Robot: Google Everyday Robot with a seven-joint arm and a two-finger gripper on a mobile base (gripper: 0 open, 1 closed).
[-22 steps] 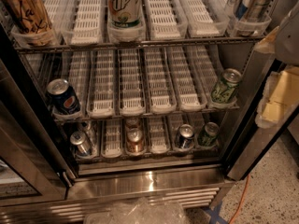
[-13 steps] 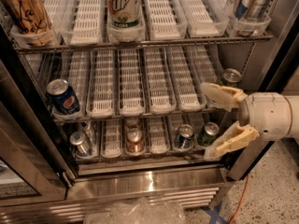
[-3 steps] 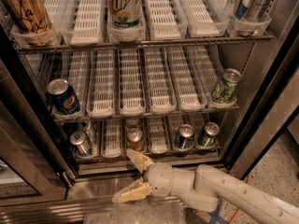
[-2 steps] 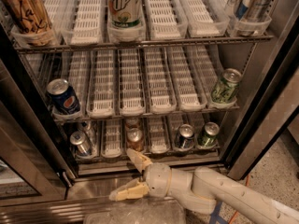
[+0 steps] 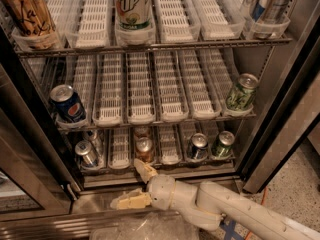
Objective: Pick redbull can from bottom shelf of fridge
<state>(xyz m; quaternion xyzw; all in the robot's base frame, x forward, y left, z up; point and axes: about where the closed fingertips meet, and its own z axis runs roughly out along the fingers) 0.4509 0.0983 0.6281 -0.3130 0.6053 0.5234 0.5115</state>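
The fridge stands open with three wire racks. The bottom shelf carries white slotted lane trays. The redbull can, slim and silver with blue patches, stands upright in the far left lane at the front. My gripper is open just in front of the shelf's front edge, below and to the right of the redbull can and not touching it. One finger points up toward the copper-brown can. The other finger lies low over the metal sill.
The bottom shelf also holds a dark can and a green can at right. The middle rack has a Pepsi can at left and a green can at right. A 7UP can stands on the top rack. Crumpled plastic lies on the floor.
Over the earlier frames the arm came in from the right and dropped below the bottom shelf. In the last second the open gripper has shifted slightly left along the sill.
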